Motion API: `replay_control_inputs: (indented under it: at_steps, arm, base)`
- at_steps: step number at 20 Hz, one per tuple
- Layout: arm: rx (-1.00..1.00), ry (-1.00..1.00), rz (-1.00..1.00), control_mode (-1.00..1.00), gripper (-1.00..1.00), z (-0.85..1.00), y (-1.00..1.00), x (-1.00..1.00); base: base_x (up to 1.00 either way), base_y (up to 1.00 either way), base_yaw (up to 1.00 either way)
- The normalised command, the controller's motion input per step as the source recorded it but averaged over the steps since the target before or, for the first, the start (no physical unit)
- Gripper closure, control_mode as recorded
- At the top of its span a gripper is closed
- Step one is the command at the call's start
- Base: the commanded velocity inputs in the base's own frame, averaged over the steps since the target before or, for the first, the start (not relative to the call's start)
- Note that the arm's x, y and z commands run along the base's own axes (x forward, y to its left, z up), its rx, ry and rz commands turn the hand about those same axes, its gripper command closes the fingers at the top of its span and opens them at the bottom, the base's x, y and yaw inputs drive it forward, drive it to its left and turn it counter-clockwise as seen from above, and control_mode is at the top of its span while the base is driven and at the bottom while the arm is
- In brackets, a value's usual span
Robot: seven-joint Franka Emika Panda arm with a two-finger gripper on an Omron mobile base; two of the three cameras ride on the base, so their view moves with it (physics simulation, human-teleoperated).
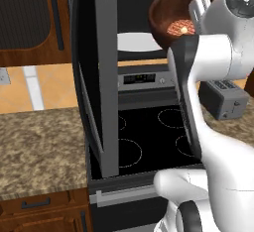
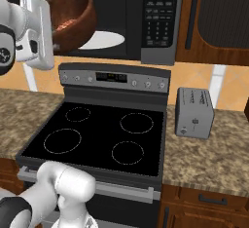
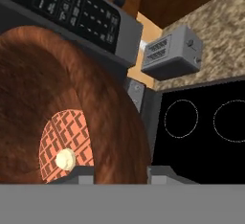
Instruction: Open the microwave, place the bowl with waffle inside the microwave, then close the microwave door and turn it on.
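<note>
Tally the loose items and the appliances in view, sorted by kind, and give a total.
Cooking appliances: 3, namely microwave, stove, toaster
Dishware: 2, namely bowl, turntable plate
Food: 1, namely waffle
Total: 6

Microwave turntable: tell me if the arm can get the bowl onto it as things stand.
Probably yes. The microwave door stands swung wide open, and the pincer holds the bowl with the waffle at the opening, just above the white turntable. Nothing blocks the cavity.
</note>
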Motion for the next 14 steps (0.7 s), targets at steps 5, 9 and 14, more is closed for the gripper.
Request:
replay_control_inputs:
  at_steps: [5,9,14]
  arm:
    - [-0.01,0.43,0.06,-1.0,1.0,0.4,0.0,0.93]
    - [-0.01,0.38,0.1,-1.0,1.0,-0.04,0.03,1.0]
    - [0.19,0.03,0.13,-1.0,1.0,-0.35,0.01,1.0]
  base:
    - [0.0,0.0,0.0]
    - [0.0,0.0,0.0]
    - [0.0,0.0,0.0]
